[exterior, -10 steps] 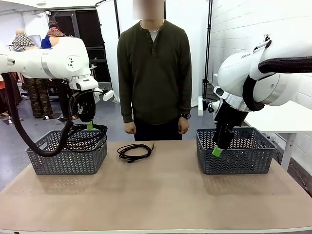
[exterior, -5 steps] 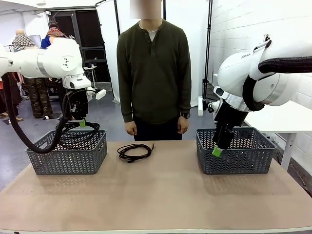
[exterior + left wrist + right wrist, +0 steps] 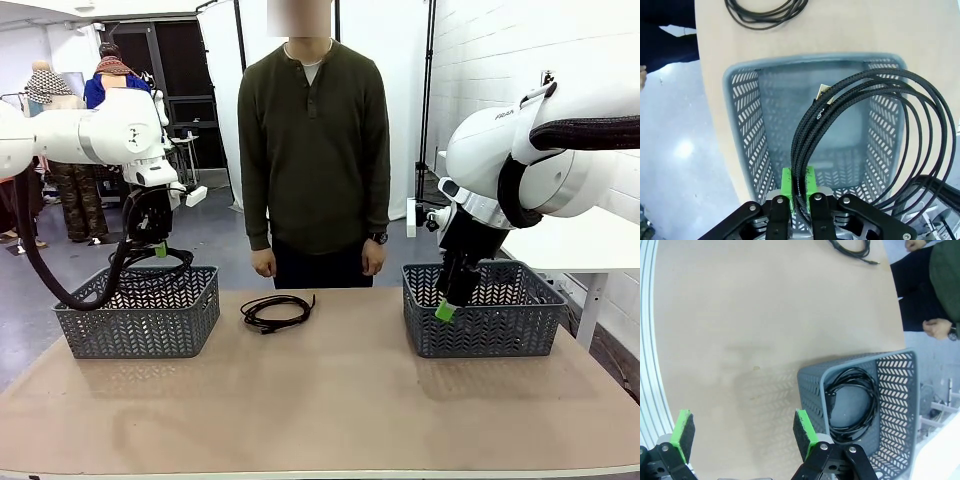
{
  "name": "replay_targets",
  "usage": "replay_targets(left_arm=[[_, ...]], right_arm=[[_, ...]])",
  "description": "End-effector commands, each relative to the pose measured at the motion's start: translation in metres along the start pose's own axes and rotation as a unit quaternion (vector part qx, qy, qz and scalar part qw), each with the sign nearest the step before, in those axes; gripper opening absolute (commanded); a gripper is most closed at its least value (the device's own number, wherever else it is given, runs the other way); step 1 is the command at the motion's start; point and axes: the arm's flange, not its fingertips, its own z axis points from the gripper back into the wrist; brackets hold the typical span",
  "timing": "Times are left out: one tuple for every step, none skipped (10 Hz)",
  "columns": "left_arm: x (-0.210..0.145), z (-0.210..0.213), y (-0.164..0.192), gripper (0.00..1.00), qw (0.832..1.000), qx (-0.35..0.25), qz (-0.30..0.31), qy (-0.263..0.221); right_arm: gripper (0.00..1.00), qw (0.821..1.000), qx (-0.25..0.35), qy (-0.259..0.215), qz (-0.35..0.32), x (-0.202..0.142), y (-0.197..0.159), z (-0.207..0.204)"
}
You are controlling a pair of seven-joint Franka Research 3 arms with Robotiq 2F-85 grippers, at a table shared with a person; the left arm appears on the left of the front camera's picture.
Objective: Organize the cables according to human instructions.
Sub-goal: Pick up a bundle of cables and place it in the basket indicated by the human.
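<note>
change since the earlier frame: the left arm (image 3: 100, 135) has swung toward 9 o'clock. its load has gone with it. the right arm (image 3: 520, 160), the person (image 3: 315, 150) and the loose cable (image 3: 277, 312) have not moved.

left tool (image 3: 158, 248): it points down, over the far side of the left basket at the 9 o'clock end of the worktop (image 3: 320, 400). the jaws are clamped on the held cable (image 3: 880, 100), with several black strands pinched between the green pads. the coil fans out from the pads in wide loops. in the left wrist view the open basket lies directly below it. from the front, the loops hang at 6 o'clock of the tool. whether the lowest strand touches the rim cannot be told.

right tool (image 3: 742, 427): the jaws stand wide apart with nothing between the pads. it points down and tilts slightly. in the front view it is before the near left corner of the right basket (image 3: 485, 325), at the 3 o'clock end of the worktop. the wrist view shows bare worktop under the pads, with the basket corner just beside one pad.

cables: the loose cable lies coiled flat on the worktop between the baskets, toward 12 o'clock and nearer the left basket. a stored cable (image 3: 852, 405) lies coiled on the floor of the right basket.

person: stands at 12 o'clock behind the worktop, arms hanging, hands at the sides.
</note>
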Motion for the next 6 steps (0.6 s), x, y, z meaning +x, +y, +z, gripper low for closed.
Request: replay_targets(left_arm=[[-0.010, 0.003, 0.014, 0.00, 1.000, 0.002, -0.012, -0.001], [-0.013, -0.002, 0.011, 0.00, 1.000, 0.001, -0.012, -0.003], [-0.014, -0.009, 0.009, 0.00, 1.000, 0.004, -0.010, -0.003], [-0.015, -0.015, 0.008, 0.00, 1.000, 0.009, -0.006, -0.002], [-0.015, -0.022, 0.011, 0.00, 1.000, 0.014, -0.005, -0.008], [-0.016, -0.026, 0.013, 0.00, 1.000, 0.019, -0.006, -0.012]], right_arm=[[1.00, 1.000, -0.004, 0.004, -0.005, 0.002, -0.003, -0.001], [1.00, 1.000, -0.004, 0.004, -0.005, 0.002, -0.003, -0.001], [1.00, 1.000, -0.004, 0.004, -0.005, 0.002, -0.003, -0.001], [1.00, 1.000, -0.004, 0.004, -0.005, 0.002, -0.003, -0.001], [1.00, 1.000, -0.004, 0.004, -0.005, 0.002, -0.003, -0.001], [1.00, 1.000, -0.004, 0.004, -0.005, 0.002, -0.003, -0.001]])
